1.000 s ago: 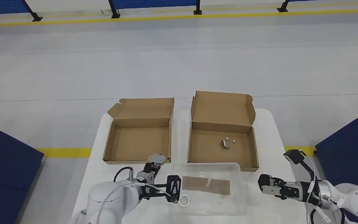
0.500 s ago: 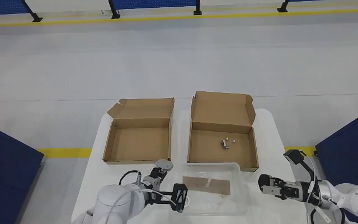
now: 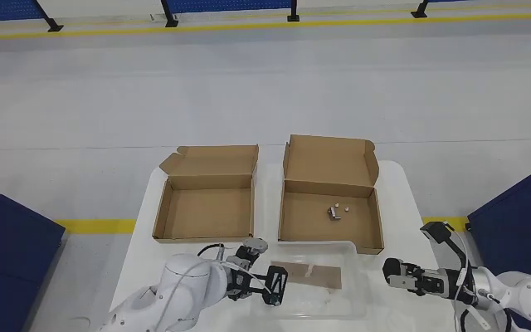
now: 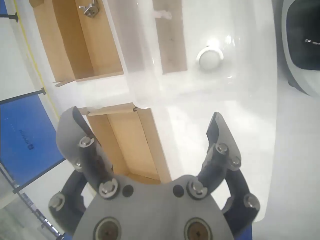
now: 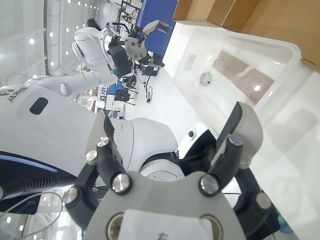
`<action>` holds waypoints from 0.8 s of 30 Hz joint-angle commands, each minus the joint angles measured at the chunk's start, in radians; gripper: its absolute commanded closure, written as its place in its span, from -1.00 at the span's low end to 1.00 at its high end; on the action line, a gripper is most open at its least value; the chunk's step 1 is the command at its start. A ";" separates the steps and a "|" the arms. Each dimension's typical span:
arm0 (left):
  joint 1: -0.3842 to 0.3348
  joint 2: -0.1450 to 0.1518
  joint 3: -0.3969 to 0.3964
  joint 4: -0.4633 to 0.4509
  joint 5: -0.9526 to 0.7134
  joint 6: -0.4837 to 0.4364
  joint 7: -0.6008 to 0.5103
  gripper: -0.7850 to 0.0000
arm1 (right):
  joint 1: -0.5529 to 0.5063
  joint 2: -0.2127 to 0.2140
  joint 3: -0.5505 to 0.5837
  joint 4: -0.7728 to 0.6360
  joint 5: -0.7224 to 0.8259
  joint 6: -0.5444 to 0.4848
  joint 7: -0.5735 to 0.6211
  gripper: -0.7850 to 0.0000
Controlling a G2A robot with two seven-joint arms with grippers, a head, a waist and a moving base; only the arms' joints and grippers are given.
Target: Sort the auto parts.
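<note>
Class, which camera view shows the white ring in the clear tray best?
The left wrist view: the ring lies near and whole on the tray floor, beyond the open jaws. The right wrist view shows it smaller, farther off. In the top view the left gripper hides it.

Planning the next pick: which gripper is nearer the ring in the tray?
Left. The left gripper hovers high above the ring; the right gripper is past the tray's end.

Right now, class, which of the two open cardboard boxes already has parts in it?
The box on the robot's right: small metal parts lie near the middle of its floor. The left box shows only bare cardboard.
</note>
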 commanded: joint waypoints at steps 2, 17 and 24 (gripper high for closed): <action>-0.001 0.000 0.000 0.000 -0.002 0.000 0.000 -1.00 | 0.000 0.000 0.000 0.000 0.000 0.000 0.000 -1.00; 0.000 0.000 0.002 -0.002 -0.001 0.000 0.005 -1.00 | 0.000 0.000 0.000 0.000 0.000 0.000 0.000 -1.00; -0.045 -0.021 0.067 0.010 -0.031 -0.006 0.007 -1.00 | 0.000 0.000 0.000 0.000 0.000 0.000 0.000 -1.00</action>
